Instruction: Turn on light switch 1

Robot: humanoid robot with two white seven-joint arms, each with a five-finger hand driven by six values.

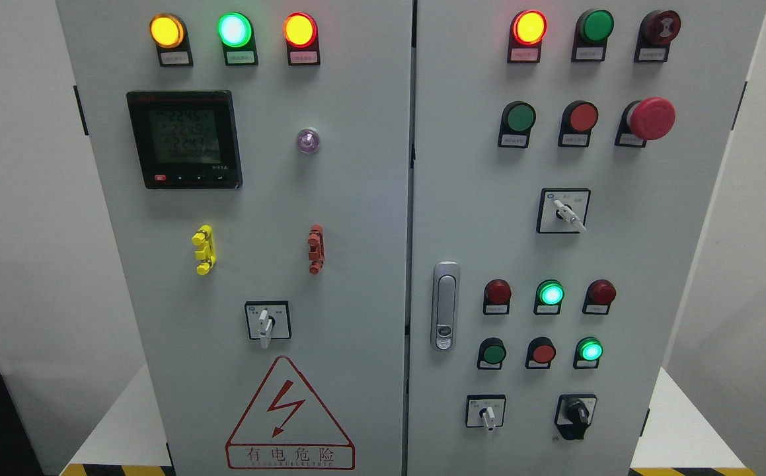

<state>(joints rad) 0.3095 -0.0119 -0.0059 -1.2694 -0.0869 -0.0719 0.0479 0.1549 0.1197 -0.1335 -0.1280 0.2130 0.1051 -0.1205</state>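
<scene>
A grey electrical cabinet with two doors fills the head view. The left door point(356, 264) carries a white rotary switch point(265, 325) with its lever pointing down. The right door point(482, 218) carries a white rotary switch point(566, 213) turned to the lower right, a small white one point(488, 415) and a black one point(578, 413) at the bottom. Which of them is switch 1 I cannot tell; the labels are too small to read. Neither of my hands shows.
Lit lamps point(233, 30) line the top of both doors. A red mushroom stop button point(650, 119) sticks out at the upper right. A digital meter point(184, 139), yellow point(203, 249) and red point(316, 248) clips, a door handle point(445, 305) and a warning triangle point(288, 413) also show.
</scene>
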